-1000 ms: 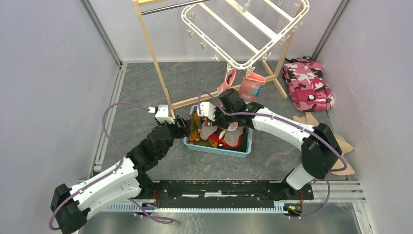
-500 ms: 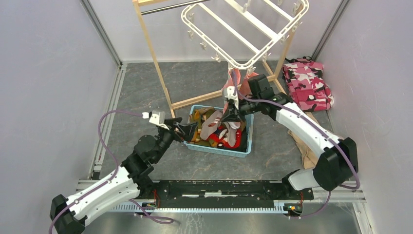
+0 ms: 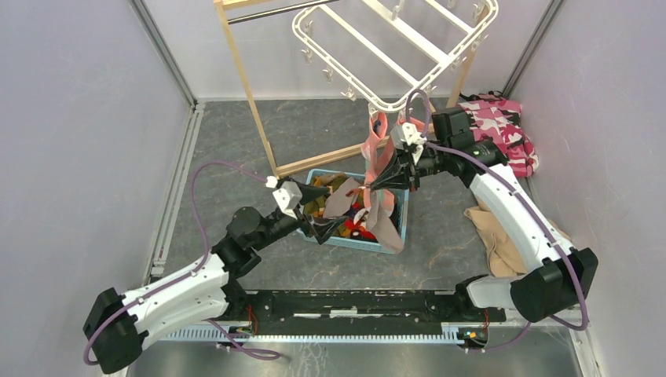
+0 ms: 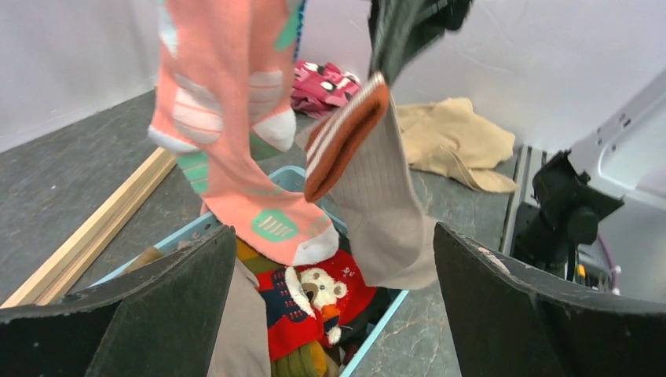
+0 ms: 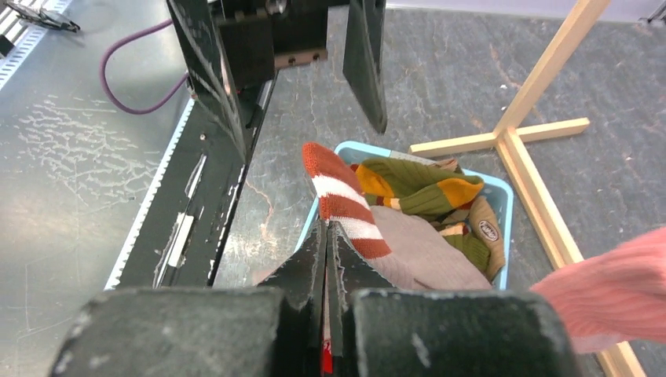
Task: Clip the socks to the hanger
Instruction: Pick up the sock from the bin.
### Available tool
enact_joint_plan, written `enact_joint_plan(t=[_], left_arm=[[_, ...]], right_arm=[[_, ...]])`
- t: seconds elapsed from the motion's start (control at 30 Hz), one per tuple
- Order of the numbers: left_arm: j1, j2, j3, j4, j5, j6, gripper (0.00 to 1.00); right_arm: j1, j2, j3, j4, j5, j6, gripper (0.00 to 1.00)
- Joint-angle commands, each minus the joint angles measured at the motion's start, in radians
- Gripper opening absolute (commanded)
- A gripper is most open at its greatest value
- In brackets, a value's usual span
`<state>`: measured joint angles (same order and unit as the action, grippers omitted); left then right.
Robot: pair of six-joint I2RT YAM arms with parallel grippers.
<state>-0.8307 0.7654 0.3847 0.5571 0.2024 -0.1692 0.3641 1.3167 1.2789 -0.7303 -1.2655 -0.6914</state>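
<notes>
Top view: R gripper point(image 3: 390, 179) is pinched shut on the grey-brown sock point(image 3: 385, 220). The sock hangs over the right end of the blue basket point(image 3: 353, 242), under the near corner of the hanger point(image 3: 393, 55). L gripper point(image 3: 330, 208) is spread wide, holding nothing, over the basket's left end.
L wrist: sock dangles ahead between the spread fingers point(image 4: 157, 314), apart from them, beside a clipped pink sock point(image 4: 236, 157).
R wrist: striped cuff sticks out at the closed tips.
</notes>
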Motion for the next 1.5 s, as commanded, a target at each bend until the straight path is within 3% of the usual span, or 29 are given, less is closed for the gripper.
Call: enact_joint_plan(t=[0.0,0.37,0.5,0.67,0.77,0.8,0.87,0.93,1.1,1.3,1.4,1.47], left_arm=[[0.005,0.064,0.053,0.091,0.130,0.199,1.00],[0.005,0.279,0.139,0.363,0.155,0.229,1.00],[0.005,0.369,0.186,0.467,0.210,0.183,0.93],[0.005,0.414,0.218,0.524,0.267,0.107,0.62],[0.005,0.412,0.211,0.532,0.277,0.098,0.24],[0.005,0.408,0.208,0.531,0.278,0.096,0.15],[0.005,0.393,0.200,0.522,0.277,0.097,0.04],[0.005,0.372,0.202,0.476,0.279,0.096,0.02],[0.005,0.308,0.300,0.072,0.223,0.076,0.02],[0.006,0.352,0.552,-0.482,0.176,0.034,0.02],[0.007,0.380,0.623,-0.598,0.202,0.033,0.02],[0.005,0.405,0.675,-0.654,0.206,0.031,0.02]], right_arm=[[-0.036,-0.041,0.101,-0.062,-0.096,-0.023,0.00],[-0.051,-0.091,0.122,-0.078,-0.128,-0.024,0.00],[-0.054,-0.097,0.111,-0.068,-0.131,-0.017,0.00],[-0.059,-0.109,0.093,-0.047,-0.130,0.003,0.00],[-0.067,-0.114,0.076,-0.036,-0.134,0.013,0.00],[-0.071,-0.114,0.070,-0.034,-0.131,0.015,0.00],[-0.076,-0.118,0.058,-0.029,-0.111,0.019,0.00],[-0.084,-0.121,0.048,-0.028,-0.073,0.016,0.01],[-0.139,-0.136,0.057,-0.065,0.041,-0.029,0.33],[-0.151,-0.153,0.105,-0.225,0.109,-0.239,0.76],[-0.152,-0.154,0.100,-0.279,0.084,-0.306,0.87],[-0.151,-0.154,0.083,-0.274,0.058,-0.307,0.89]])
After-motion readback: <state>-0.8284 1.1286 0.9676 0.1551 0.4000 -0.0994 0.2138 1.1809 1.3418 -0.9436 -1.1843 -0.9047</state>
